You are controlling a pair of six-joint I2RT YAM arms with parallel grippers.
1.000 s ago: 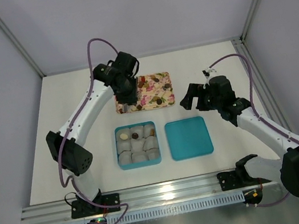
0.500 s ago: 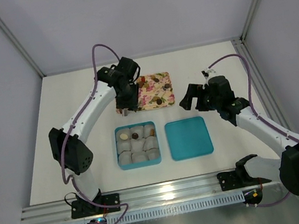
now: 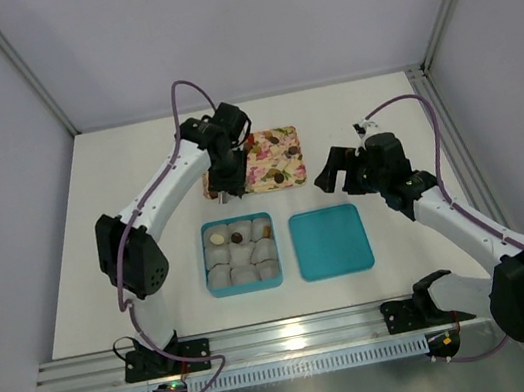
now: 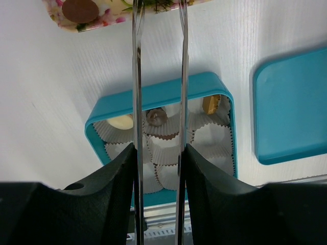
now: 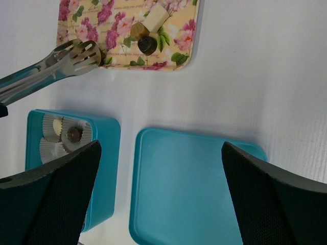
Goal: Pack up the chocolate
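Observation:
Chocolate pieces [image 3: 275,138] lie on the pink floral tray [image 3: 257,179]; the right wrist view shows a dark one [image 5: 148,45] and a tan one [image 5: 138,30]. The teal box [image 3: 207,267] of paper cups holds a pale piece [image 4: 121,122], a dark one [image 4: 157,116] and a golden one [image 4: 211,103]. My left gripper [image 3: 225,160] [image 4: 159,148] is shut on metal tongs [image 4: 137,76]. The tongs' tips [image 5: 82,52] rest slightly apart at the tray's near left corner; whether they hold anything I cannot tell. My right gripper [image 3: 334,171] [image 5: 161,148] hangs open and empty above the teal lid.
The teal lid [image 3: 331,242] lies flat right of the box. A white piece [image 5: 156,18] sits on the tray by the chocolates. An aluminium rail [image 3: 297,337] runs along the table's near edge, and walls close in the left, right and back.
My left arm has swung slightly right and the tongs' tips have come down toward the tray, their blades a little wider apart. The right arm has not moved.

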